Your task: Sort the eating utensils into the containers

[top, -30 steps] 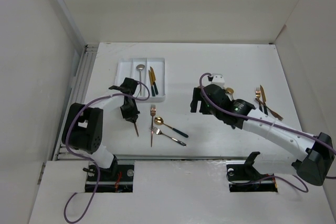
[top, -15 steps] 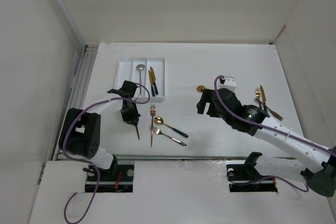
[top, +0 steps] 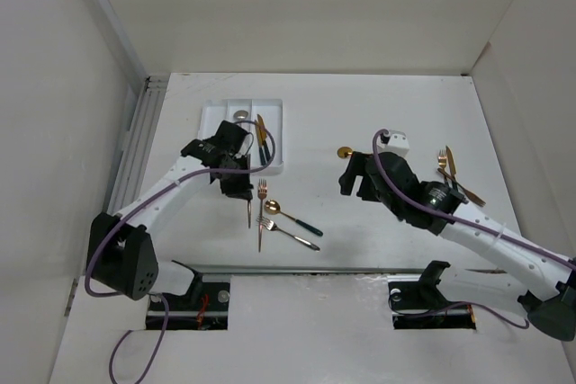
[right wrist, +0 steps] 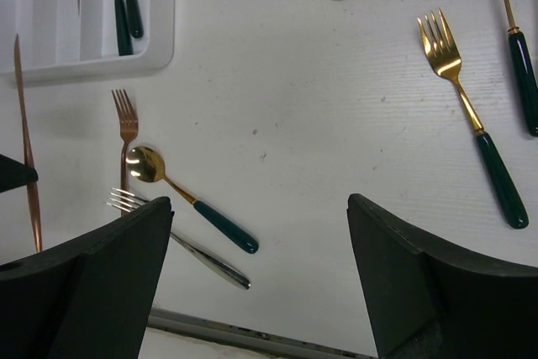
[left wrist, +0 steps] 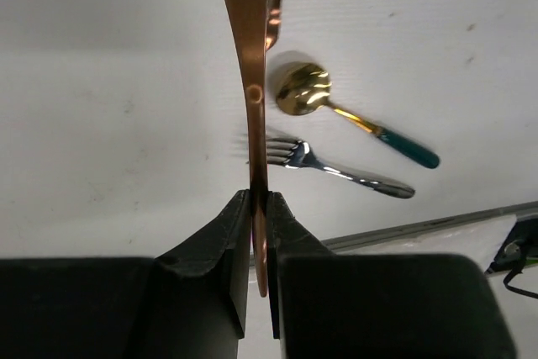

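Left gripper point(left wrist: 259, 208): clamped on a slim copper-coloured metal utensil point(left wrist: 252, 81), the shallow white three-compartment plastic tray point(top: 209, 119) at its 12 o'clock; the narrow pinch on that thin shaft may let it swivel or drop onto the copper fork point(top: 262, 189), green-handled gold spoon point(left wrist: 304, 90) and silver fork point(left wrist: 294, 155) at 4 o'clock. Right gripper point(right wrist: 261, 275): jaws wide, empty, more green-handled gold pieces point(top: 447, 166) at 3 o'clock. Held piece's head is cut off in the wrist view, type unclear.

Bright, even light from above washes the white table point(top: 378, 114); shadows are soft. In the left wrist view the copper utensil point(left wrist: 250, 56) looks blurred, probably too close to the lens, and the gold spoon point(left wrist: 303, 90) shows glare. The right wrist view is sharp.
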`<state>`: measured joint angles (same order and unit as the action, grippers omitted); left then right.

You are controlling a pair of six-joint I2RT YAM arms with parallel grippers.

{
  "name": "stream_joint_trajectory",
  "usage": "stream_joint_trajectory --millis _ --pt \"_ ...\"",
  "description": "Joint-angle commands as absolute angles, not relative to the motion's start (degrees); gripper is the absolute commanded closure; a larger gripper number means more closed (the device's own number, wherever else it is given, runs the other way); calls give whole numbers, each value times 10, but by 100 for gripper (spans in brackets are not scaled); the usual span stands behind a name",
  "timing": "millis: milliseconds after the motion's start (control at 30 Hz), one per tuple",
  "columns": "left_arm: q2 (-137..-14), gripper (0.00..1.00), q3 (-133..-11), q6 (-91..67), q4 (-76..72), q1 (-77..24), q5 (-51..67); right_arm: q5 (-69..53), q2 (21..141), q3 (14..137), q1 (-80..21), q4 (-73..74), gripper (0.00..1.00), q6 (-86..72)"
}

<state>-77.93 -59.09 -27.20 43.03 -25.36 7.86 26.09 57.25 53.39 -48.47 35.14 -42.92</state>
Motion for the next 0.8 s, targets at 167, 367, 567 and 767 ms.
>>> stream_joint_trajectory --millis 167,367,567,767 --pt "-815 100 -719 -231 382 -268 70 263 633 584 -490 304 10 -395" --pt "-945 100 -897 -208 307 -246 85 258 717 634 -490 267 8 -337" --pt "-1072 100 -969 -208 275 -218 98 209 765 668 -439 226 5 -304" --pt "-1147 100 -998 -222 263 -192 116 186 801 695 -413 224 5 -279"
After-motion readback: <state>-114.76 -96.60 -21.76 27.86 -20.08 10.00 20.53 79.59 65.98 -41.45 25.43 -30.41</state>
